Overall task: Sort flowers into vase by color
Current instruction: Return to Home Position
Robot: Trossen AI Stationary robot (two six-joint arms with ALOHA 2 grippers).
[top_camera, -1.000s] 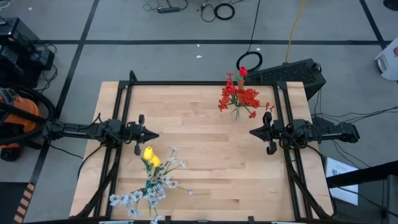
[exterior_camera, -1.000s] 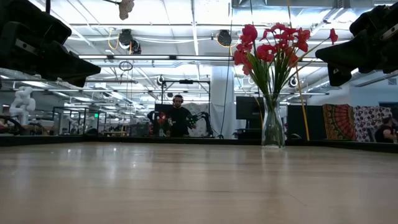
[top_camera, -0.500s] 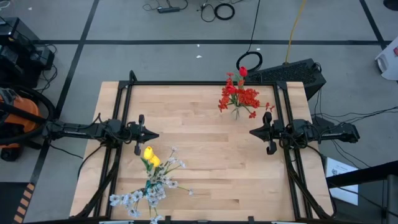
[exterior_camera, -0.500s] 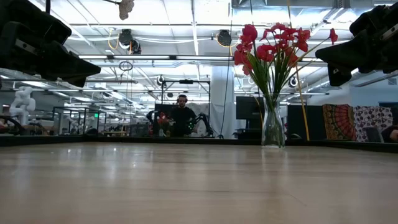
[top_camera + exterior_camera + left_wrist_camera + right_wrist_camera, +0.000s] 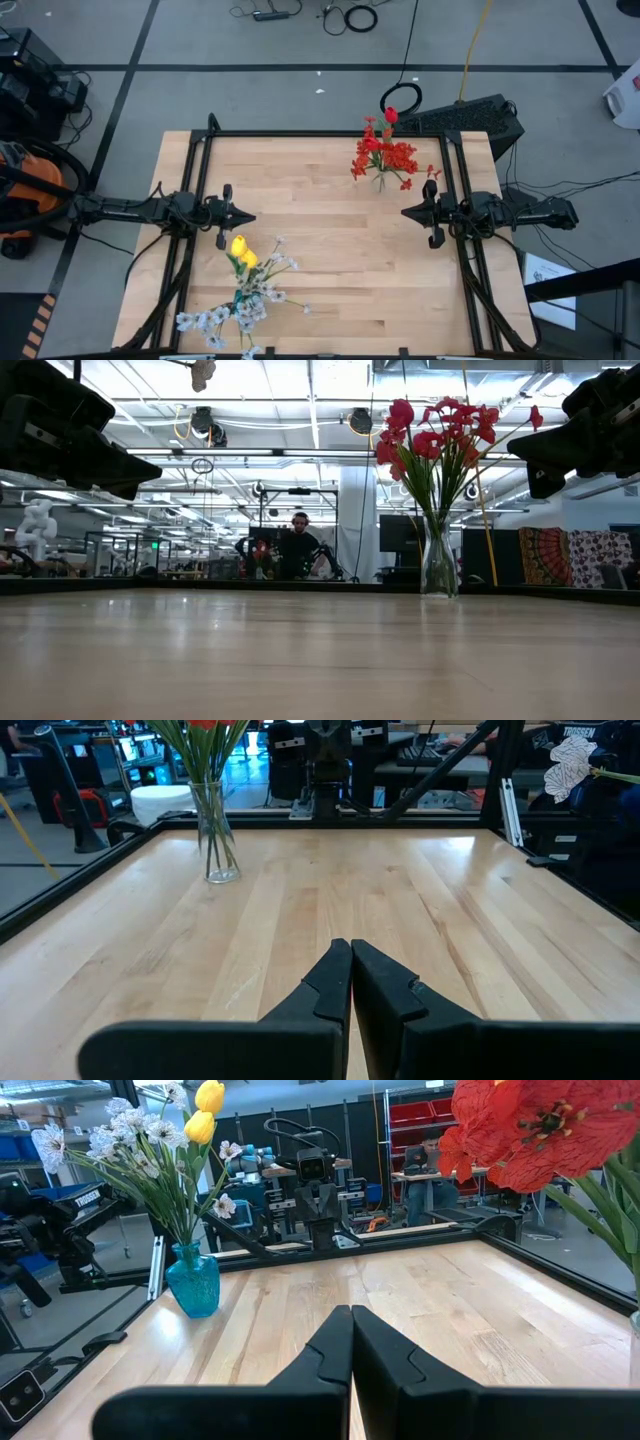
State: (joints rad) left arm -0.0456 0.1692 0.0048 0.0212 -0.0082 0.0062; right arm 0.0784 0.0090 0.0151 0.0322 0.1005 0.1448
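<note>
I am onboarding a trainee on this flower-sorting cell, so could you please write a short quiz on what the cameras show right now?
1. True or false: the jaws of the left gripper and of the right gripper are shut and empty.
2. Fill in: the clear vase holds only ____.
3. Which vase holds the yellow flowers? A) the clear vase B) the blue vase C) neither

Key: 1 true; 2 red flowers; 3 B.

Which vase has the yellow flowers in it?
The blue vase, which holds yellow tulips together with white blossoms. The other one, the clear glass vase, holds only red flowers.
</note>
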